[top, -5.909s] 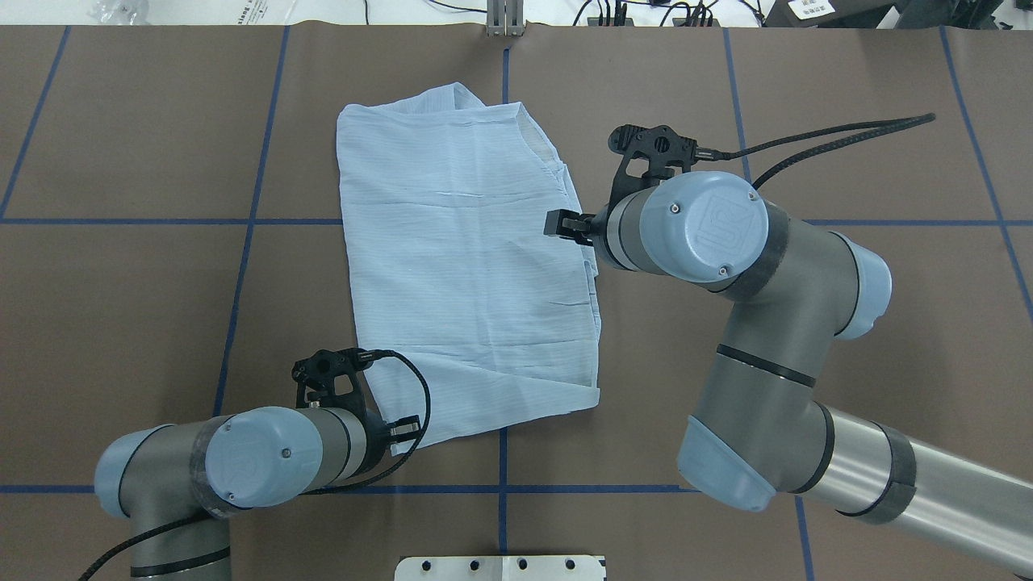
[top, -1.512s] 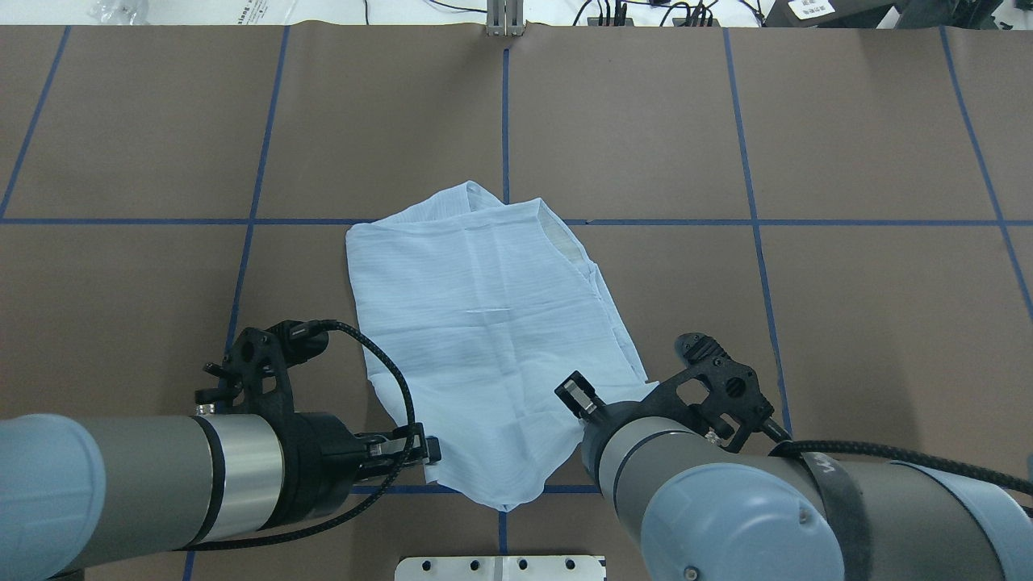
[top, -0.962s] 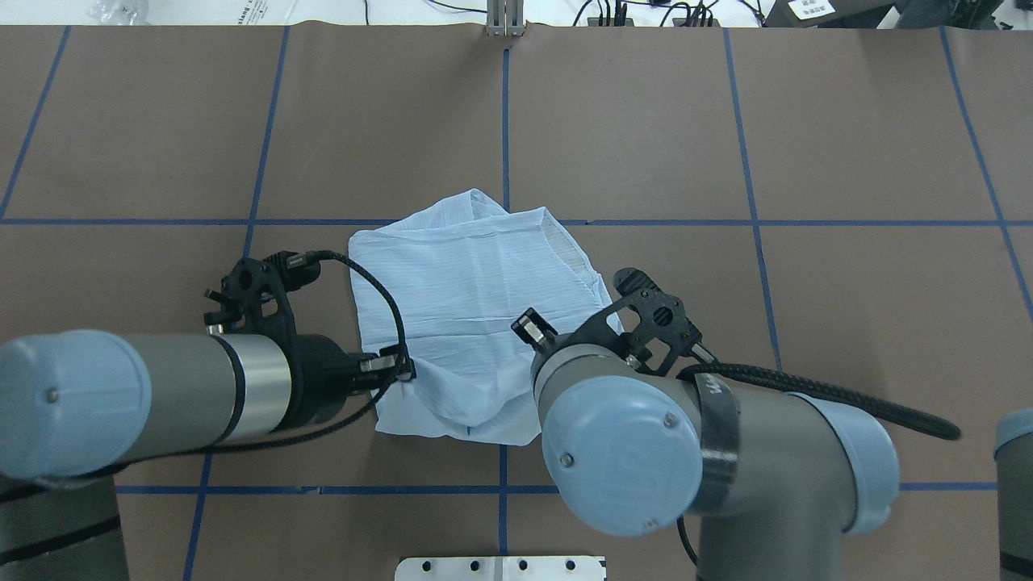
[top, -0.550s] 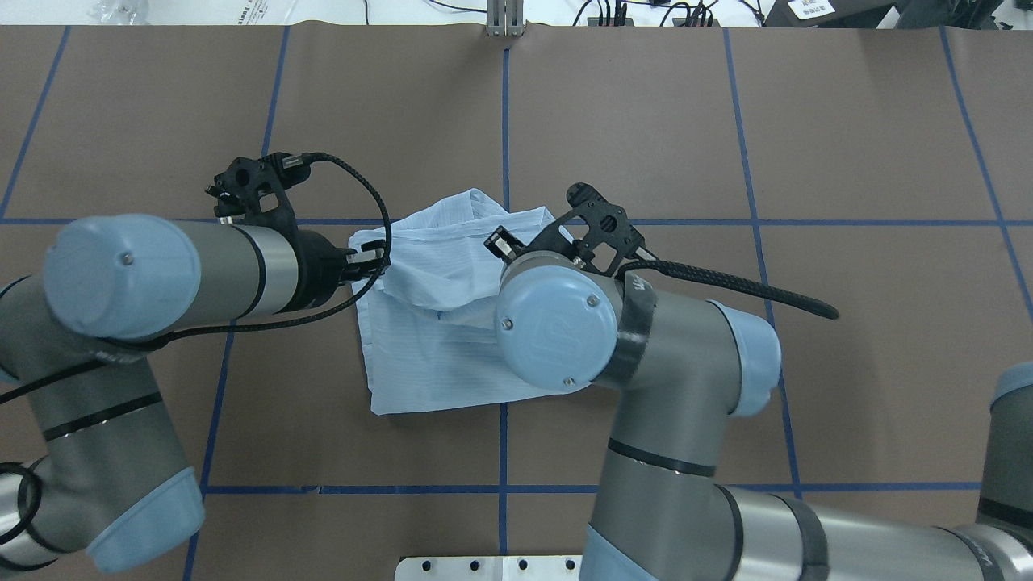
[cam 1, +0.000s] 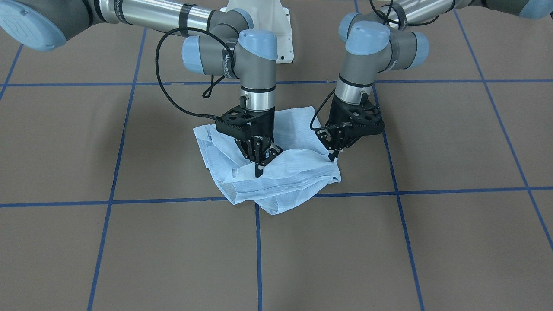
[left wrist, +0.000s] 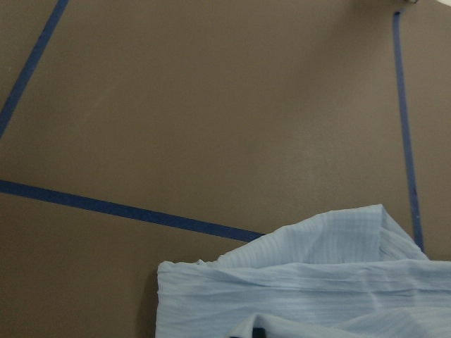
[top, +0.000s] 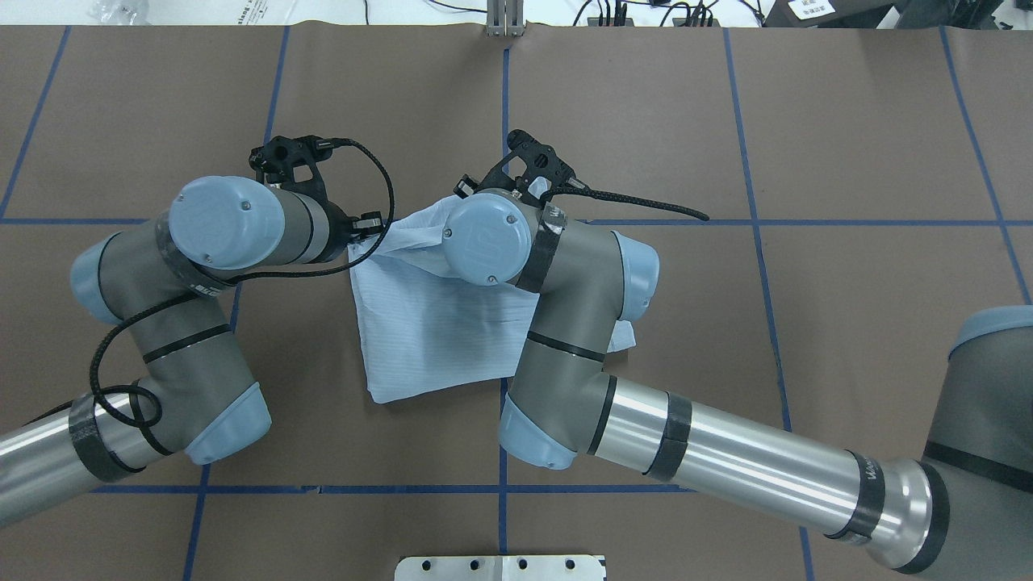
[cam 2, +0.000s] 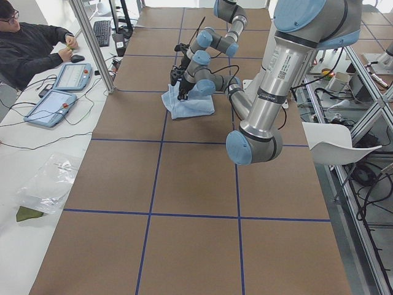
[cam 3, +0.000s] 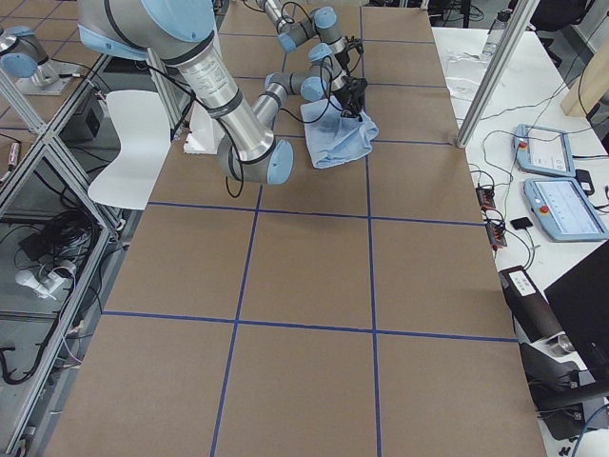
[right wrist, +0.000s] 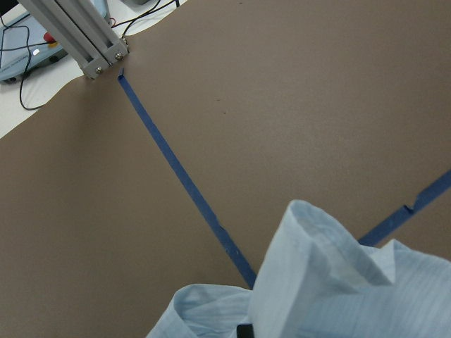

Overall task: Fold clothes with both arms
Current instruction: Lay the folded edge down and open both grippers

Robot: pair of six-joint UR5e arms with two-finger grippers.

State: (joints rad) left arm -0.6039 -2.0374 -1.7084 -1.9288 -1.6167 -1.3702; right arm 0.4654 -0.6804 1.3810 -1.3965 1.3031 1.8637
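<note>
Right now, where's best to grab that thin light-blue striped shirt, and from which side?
Probably take the thin light-blue striped shirt by the two ends of its folded-over edge, pinching from above: that layer puffs up off the brown table, while the rest lies flat.

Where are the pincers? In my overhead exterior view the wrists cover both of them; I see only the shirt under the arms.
Observer: In the front-facing view the right pincer points down, its tips apparently closed on a raised fold of the shirt.
Operator: And the other?
Observer: The left pincer appears to pinch the same fold's other end, near the shirt's edge.
Operator: Is that fold laid flat?
Observer: No. Between the pincers the top layer arches loosely above the layer beneath.
</note>
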